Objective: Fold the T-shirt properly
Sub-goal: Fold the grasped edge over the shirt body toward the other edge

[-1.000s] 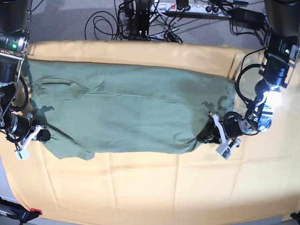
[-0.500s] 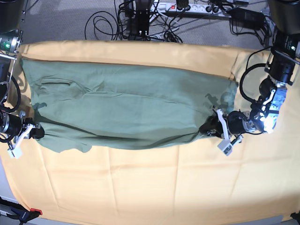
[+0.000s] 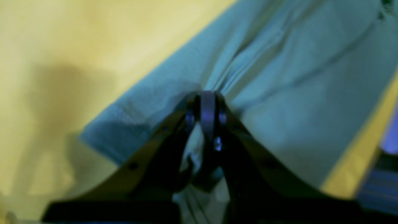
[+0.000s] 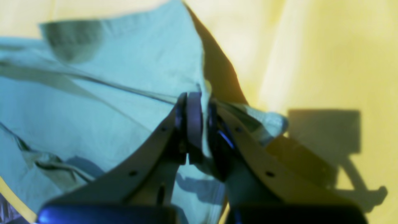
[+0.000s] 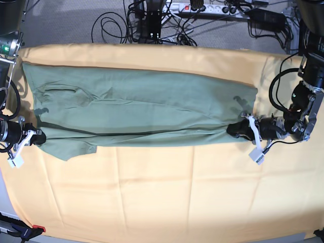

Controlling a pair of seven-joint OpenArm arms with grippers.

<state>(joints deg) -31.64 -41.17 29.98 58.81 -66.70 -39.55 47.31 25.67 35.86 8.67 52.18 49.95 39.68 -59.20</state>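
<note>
The sage-green T-shirt (image 5: 136, 111) lies stretched lengthwise across the yellow-orange cloth (image 5: 162, 197), folded along its near edge. My left gripper (image 5: 237, 130) is at the shirt's right end, shut on a pinch of green fabric (image 3: 279, 93); its jaws meet in the left wrist view (image 3: 206, 105). My right gripper (image 5: 38, 136) is at the shirt's left end, shut on the fabric (image 4: 108, 102), its jaws closed together in the right wrist view (image 4: 194, 109). The shirt is pulled taut between the two.
Black cables and a power strip (image 5: 202, 7) lie on the grey floor beyond the cloth's far edge. A wide band of bare yellow-orange cloth stretches in front of the shirt. A small red-tipped object (image 5: 35, 229) sits at the near left corner.
Both grippers have pulled outward and away from each other with the shirt ends held. The shirt's near edge has straightened and lifted back; the cloth is tauter and narrower now.
</note>
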